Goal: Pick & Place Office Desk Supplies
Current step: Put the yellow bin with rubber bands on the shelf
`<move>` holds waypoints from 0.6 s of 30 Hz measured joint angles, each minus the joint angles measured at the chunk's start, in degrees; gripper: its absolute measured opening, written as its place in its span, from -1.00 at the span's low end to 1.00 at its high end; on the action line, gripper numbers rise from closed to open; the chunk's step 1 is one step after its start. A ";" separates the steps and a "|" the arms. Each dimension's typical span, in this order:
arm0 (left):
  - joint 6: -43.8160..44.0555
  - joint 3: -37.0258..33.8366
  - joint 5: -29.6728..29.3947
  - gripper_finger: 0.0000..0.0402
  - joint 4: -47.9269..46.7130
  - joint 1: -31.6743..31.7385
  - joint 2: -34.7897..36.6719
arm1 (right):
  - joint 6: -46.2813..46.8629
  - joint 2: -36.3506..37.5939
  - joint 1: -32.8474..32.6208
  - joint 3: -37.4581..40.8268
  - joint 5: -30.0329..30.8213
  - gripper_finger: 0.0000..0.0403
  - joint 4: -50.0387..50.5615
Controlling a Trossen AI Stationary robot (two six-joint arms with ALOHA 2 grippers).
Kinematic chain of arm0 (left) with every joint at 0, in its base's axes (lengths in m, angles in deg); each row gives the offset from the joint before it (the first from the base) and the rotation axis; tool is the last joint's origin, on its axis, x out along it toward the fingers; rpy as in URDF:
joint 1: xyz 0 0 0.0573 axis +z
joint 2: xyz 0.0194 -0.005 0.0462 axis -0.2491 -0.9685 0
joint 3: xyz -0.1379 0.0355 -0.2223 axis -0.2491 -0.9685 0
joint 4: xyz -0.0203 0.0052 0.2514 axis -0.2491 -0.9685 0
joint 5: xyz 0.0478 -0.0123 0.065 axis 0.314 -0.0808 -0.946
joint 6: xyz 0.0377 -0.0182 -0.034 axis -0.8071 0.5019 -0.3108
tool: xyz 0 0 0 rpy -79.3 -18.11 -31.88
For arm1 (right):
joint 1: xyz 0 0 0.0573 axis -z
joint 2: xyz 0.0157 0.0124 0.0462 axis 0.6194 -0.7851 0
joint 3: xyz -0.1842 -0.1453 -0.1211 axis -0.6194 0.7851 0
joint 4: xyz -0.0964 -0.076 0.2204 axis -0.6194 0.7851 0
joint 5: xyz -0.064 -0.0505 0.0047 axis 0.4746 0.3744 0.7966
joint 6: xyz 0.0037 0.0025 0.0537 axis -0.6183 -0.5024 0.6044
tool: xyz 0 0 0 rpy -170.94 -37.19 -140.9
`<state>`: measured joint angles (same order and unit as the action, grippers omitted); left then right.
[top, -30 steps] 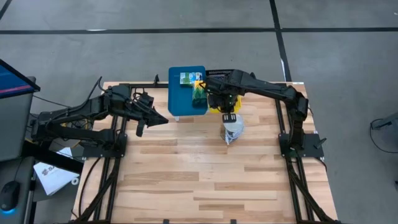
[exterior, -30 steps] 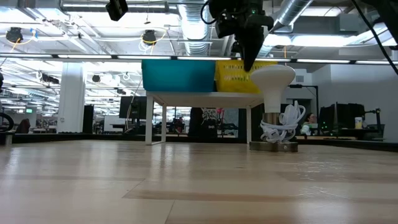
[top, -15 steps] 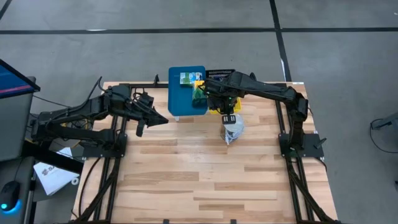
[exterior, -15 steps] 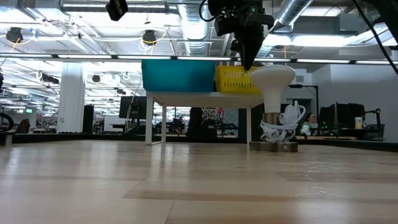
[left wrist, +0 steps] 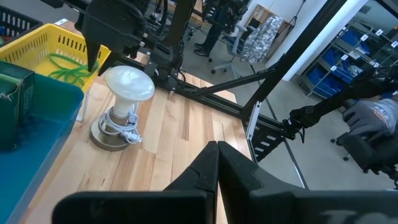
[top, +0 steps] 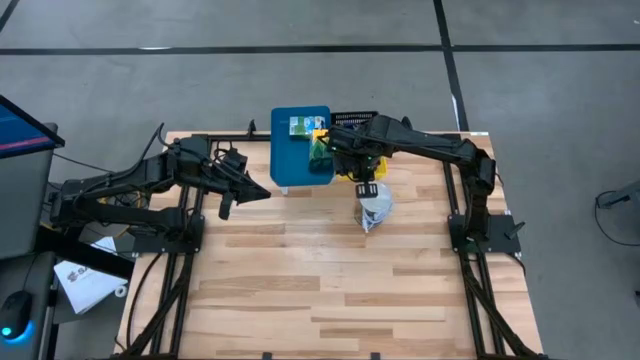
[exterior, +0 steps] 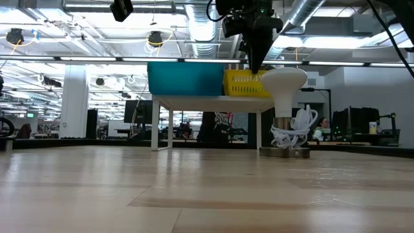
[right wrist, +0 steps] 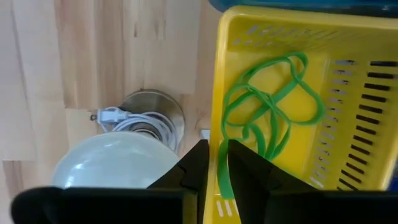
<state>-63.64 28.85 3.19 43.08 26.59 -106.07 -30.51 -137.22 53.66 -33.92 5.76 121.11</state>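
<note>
A tangle of thin green loops (right wrist: 273, 106) lies on the floor of the yellow basket (right wrist: 373, 56), which stands on a raised white shelf beside the blue bin (top: 290, 165). The bin holds a yellow-green crayon box (top: 300, 127) and a green packet (top: 318, 155). My right gripper (right wrist: 216, 165) points down over the basket's wall on the lamp side, its fingers a narrow gap apart. One green strand (right wrist: 219, 180) shows in that gap; whether it touches the fingers, I cannot tell. My left gripper (left wrist: 217, 162) hovers shut and empty over the table's left part (top: 258, 192).
A white lamp (top: 375, 210) with a coiled cord on a round base stands on the table just near of the basket, close under my right gripper. A black basket (top: 355, 117) sits at the far edge. Bare wood spreads over the near half (top: 330, 290).
</note>
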 joint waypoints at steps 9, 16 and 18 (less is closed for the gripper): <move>-0.02 0.00 0.00 -1.00 0.00 0.00 0.02 | -0.02 2.85 0.11 -0.02 1.56 -0.72 -0.57; -0.37 0.00 0.00 -1.00 0.00 0.00 0.00 | 3.55 4.71 0.33 -0.02 3.09 -0.72 -0.52; -0.29 0.00 0.00 -1.00 0.01 0.00 0.01 | 7.13 5.77 0.91 -0.02 2.85 -0.72 -0.50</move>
<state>-63.94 28.85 3.19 43.09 26.59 -106.06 -23.38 -131.46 54.57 -33.94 8.62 120.61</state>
